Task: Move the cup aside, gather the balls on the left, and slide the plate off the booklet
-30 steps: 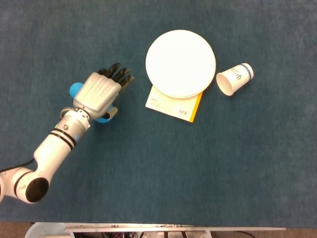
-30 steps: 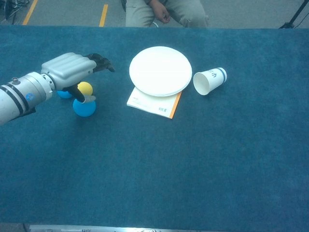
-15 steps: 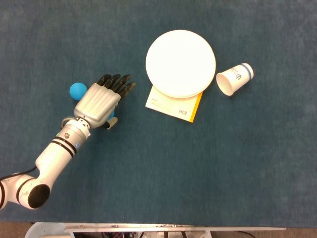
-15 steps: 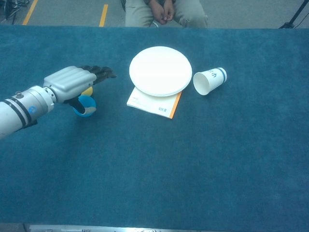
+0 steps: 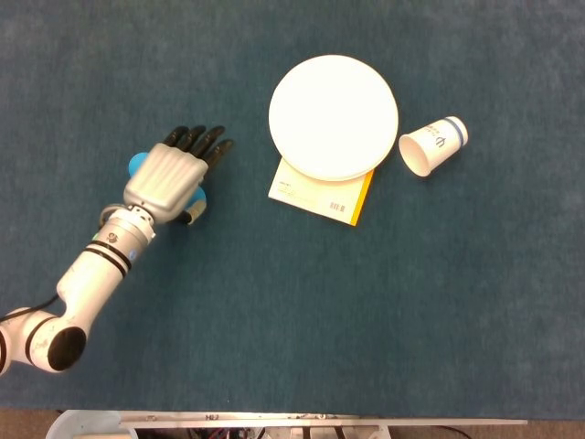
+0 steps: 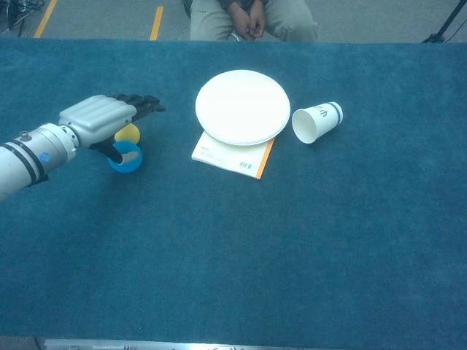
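Cup [image 6: 317,122]: lies on its side right of the plate, mouth toward the near-left, close to the plate rim but apart from it.
Plate [image 6: 242,106]: white, upright, at mid-table toward the far edge; it rests on the far part of the booklet and overhangs it.
Booklet [image 6: 235,157]: white cover with an orange right edge, flat on the tabletop; its near part sticks out from under the plate.
Balls: grouped in the left half of the tabletop, under and beside the left hand. A blue ball [image 6: 125,158] sits nearest, a yellow ball [image 6: 128,133] just behind it; in the head view another blue ball [image 5: 137,163] peeks out at the hand's left side.
Left hand [image 6: 98,117]: palm down over the balls, fingers [image 6: 142,103] stretched out flat and side by side toward the plate, thumb on the near blue ball; nothing is gripped.
Right hand: not seen in either view.
Tabletop [image 6: 292,240]: blue carpet-like cover.
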{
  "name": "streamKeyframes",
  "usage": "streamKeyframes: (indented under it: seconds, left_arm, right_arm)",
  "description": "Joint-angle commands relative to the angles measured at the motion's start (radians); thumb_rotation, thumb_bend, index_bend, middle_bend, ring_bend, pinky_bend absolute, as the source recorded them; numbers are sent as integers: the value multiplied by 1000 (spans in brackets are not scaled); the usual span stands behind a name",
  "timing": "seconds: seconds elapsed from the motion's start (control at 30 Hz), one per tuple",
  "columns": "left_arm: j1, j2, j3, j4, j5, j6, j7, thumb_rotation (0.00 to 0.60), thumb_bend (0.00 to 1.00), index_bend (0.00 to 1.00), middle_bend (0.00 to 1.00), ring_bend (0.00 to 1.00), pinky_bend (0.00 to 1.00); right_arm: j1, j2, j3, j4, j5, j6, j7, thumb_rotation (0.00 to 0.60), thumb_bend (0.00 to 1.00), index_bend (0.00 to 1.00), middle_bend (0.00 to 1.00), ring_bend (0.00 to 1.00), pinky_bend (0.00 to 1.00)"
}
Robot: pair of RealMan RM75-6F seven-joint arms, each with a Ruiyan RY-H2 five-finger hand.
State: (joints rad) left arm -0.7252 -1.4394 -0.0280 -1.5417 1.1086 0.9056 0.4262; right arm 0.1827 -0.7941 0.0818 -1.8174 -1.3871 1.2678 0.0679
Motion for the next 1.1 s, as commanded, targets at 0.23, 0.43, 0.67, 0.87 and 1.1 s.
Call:
streamKeyframes:
  seconds: [0.23, 0.43, 0.67, 0.87, 1.1]
  left_arm:
    - [4, 41, -6, 3, -21, -5, 1, 600, 279, 35, 0, 0, 84]
    - [4, 73, -22, -34, -23, 8, -3, 600, 279, 37, 0, 0, 84]
    - [31, 117, -83, -107, 16, 88, -104, 600, 279, 201, 86, 15, 89]
    - [69, 157, -116, -154, 51, 155, -200, 600, 279, 269, 168, 66, 89]
    - [118, 209, -117, -194, 74, 222, -221, 600, 279, 268, 175, 76, 89]
  right_arm:
    - [-3, 5, 1, -10, 0, 7, -5, 600, 171, 280, 389, 363, 590]
    - [-4, 5, 2, -14, -6, 12, -5, 600, 171, 280, 389, 362, 590]
    - [-1, 11, 7, -16, -20, 23, -3, 600, 171, 280, 389, 363, 590]
    - [16, 21, 10, -21, -56, 19, -20, 600, 171, 280, 389, 363, 570]
    - [46, 1, 7, -19, -128, 12, -68, 600, 171, 280, 391, 363, 502]
